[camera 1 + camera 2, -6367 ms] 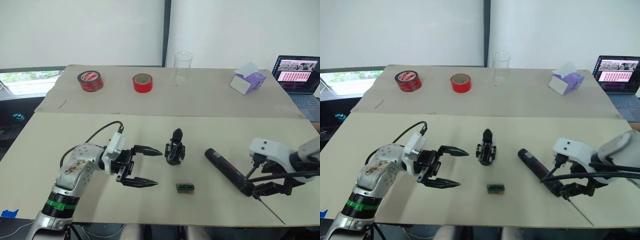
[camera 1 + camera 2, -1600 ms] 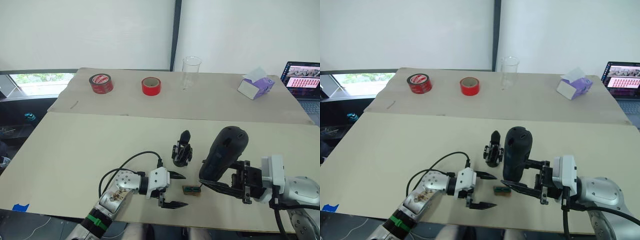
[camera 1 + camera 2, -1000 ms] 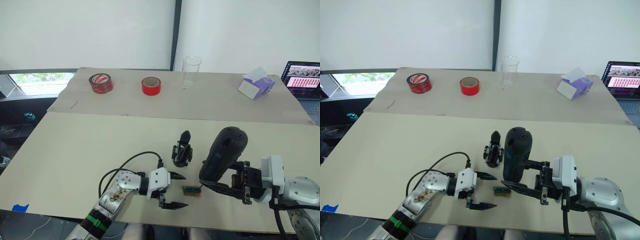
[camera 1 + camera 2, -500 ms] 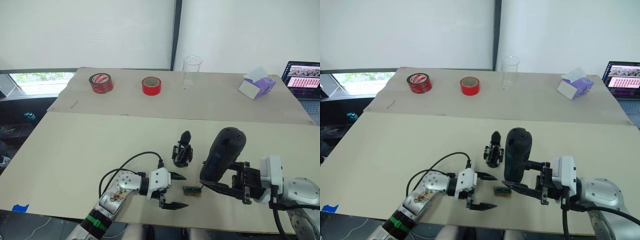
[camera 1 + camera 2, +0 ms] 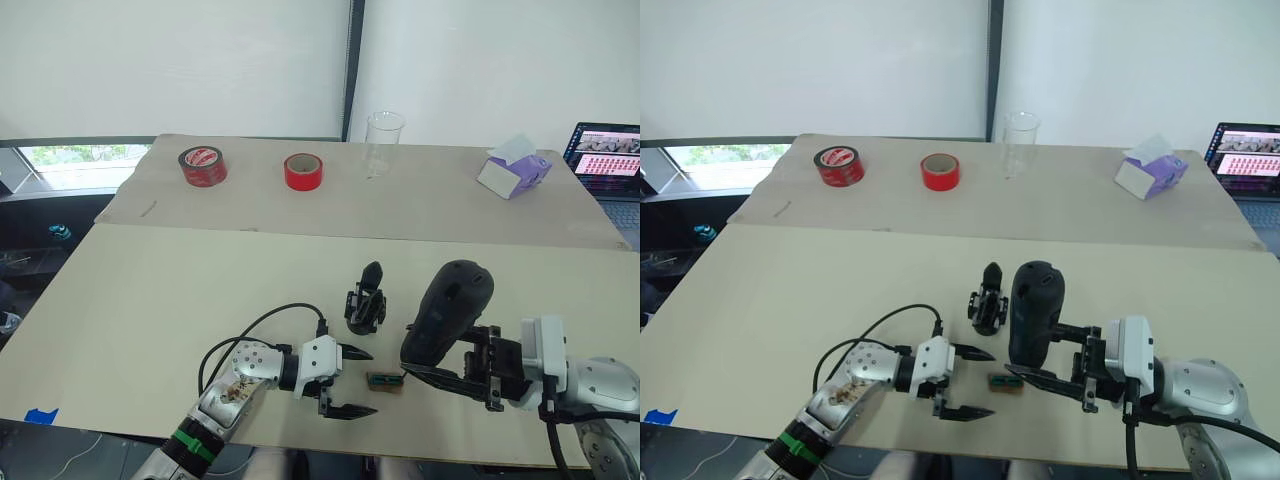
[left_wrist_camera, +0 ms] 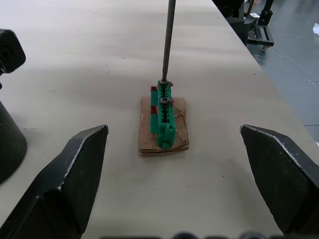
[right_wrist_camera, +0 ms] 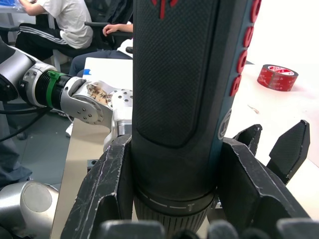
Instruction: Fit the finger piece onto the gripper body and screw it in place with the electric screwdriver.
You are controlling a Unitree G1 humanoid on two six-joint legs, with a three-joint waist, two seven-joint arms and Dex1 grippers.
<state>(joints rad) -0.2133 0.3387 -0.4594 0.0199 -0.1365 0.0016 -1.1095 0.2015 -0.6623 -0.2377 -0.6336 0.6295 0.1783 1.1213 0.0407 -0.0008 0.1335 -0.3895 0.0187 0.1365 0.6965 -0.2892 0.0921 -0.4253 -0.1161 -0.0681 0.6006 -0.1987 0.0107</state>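
- The tabletop (image 5: 150, 290) is flat, matte and card-coloured; small parts resting on it look free to slide if nudged.
- The electric screwdriver (image 5: 443, 322) is the bulkiest task thing, standing nearly upright in the right claw (image 5: 1052, 372), whose fingers clamp the lower barrel. Thick and rigid, it probably carries real weight up top, so the low grip may let it tip; the textured casing in the right wrist view should resist slipping.
- Its thin metal bit (image 6: 168, 42) comes down onto the right end of the screw block (image 6: 164, 119), touching or nearly so. The bit looks stiff yet slender, so side load is best avoided.
- The gripper body (image 5: 365, 301) stands on the tabletop just behind the block, one pointed finger up. It looks hard, light and top-heavy, likely to topple; taking it by the blocky base seems safest.
- The left claw (image 5: 345, 380) rests low at the front edge, fingers (image 6: 65, 184) spread wide and empty, straddling the block from apart.
- The screw block, green on a brown pad, is small and light; pressing on it could shift it.
- The finger piece I cannot make out on the tabletop.
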